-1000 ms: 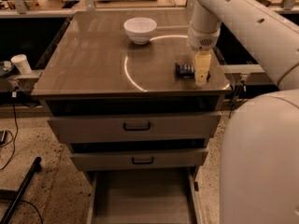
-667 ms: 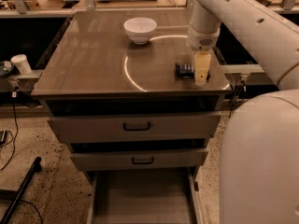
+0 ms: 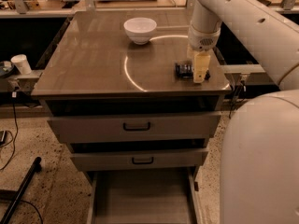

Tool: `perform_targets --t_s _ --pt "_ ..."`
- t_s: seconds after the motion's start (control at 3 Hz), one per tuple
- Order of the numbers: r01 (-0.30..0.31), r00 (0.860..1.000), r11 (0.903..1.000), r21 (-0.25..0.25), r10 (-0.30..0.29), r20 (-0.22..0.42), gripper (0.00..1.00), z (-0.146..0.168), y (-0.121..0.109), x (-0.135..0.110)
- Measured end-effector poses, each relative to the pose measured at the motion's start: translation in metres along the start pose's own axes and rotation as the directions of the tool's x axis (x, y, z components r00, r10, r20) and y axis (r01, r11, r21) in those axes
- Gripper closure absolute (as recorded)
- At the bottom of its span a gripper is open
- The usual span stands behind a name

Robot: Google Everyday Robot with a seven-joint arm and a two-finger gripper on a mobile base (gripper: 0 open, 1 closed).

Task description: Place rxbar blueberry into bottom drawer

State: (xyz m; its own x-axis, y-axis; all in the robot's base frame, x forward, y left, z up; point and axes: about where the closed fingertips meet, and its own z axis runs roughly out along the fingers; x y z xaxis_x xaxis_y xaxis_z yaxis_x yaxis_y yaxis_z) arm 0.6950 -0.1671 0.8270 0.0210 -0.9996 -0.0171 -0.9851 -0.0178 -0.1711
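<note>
The rxbar blueberry [image 3: 183, 70] is a small dark bar lying on the cabinet top near its right front corner. My gripper [image 3: 199, 72] hangs straight down from the white arm and sits right at the bar's right end, hiding part of it. The bottom drawer [image 3: 140, 195] is pulled out at the foot of the cabinet, and its flat grey floor shows nothing in it.
A white bowl [image 3: 140, 29] stands at the back middle of the cabinet top [image 3: 88, 59]. The two upper drawers [image 3: 135, 125] with black handles are pushed in. A white cup [image 3: 21, 63] sits on a ledge at the left. My white body fills the lower right.
</note>
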Motion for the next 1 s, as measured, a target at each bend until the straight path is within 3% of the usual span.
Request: perform_targets --t_s 0.33,0.67,1.0 --pt "0.0 1.0 1.0 0.0 0.0 0.0 0.7 0.0 0.0 0.0" --pt "0.0 1.0 1.0 0.0 0.0 0.0 0.93 0.0 0.0 0.0" --pt "0.0 1.0 1.0 0.003 0.0 0.001 1.0 0.0011 -0.0008 -0.0007"
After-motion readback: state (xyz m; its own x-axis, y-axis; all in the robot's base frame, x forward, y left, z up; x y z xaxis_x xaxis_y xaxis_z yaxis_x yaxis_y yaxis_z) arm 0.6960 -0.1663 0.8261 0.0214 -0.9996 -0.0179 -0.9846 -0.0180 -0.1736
